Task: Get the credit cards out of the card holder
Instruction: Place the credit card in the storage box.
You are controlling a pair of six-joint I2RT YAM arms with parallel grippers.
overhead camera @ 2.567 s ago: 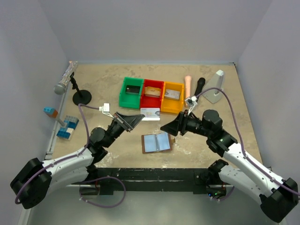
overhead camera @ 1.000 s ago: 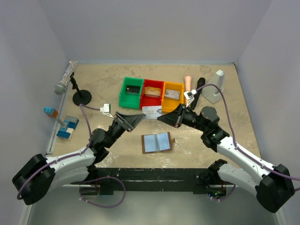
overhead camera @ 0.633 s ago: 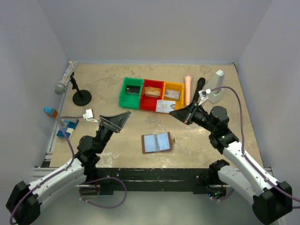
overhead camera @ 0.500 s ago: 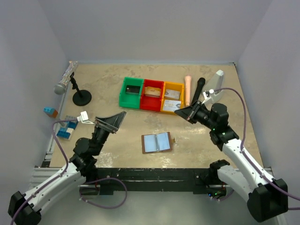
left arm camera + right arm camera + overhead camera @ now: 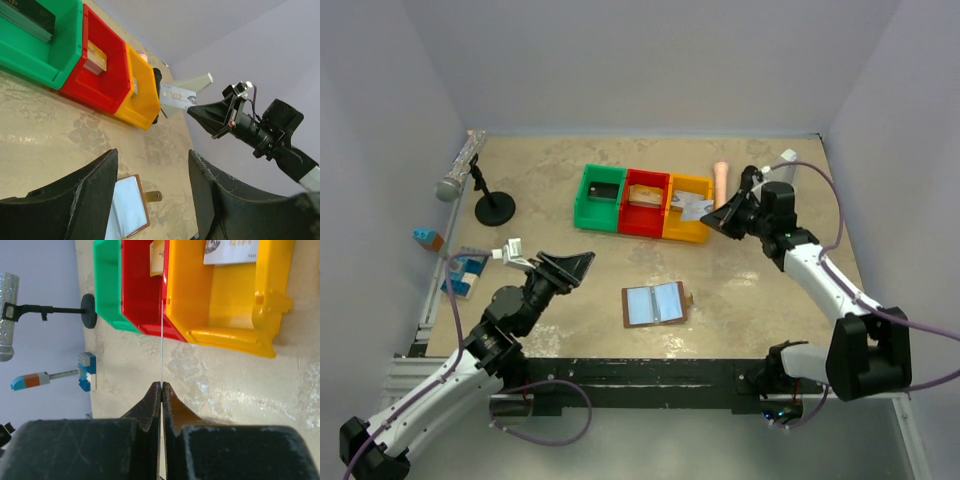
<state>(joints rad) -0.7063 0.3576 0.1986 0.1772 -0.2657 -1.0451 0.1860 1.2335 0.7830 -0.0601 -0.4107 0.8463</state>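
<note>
Seeing bare worktop (image 5: 760, 290) on every side of the open card holder (image 5: 656, 303), with nothing hanging above it. Meeting a wall at the far middle: green bin (image 5: 595, 222), red bin (image 5: 642, 228) and yellow bin (image 5: 685, 235), touching side to side. Finding the yellow bin's top partly covered by the right tool (image 5: 716, 218), clamped on a silvery card (image 5: 694, 207). Skirting the peach cylinder (image 5: 720, 180) just right of the bins, the microphone stand (image 5: 495, 208) far left, the toy blocks (image 5: 465, 272) at the left edge. Passing the left tool (image 5: 585, 258), jaws apart and empty, hanging over the near left.

Card holder (image 5: 656, 304) brown, grey-blue inside; table (image 5: 770, 295) beige-marbled.
</note>
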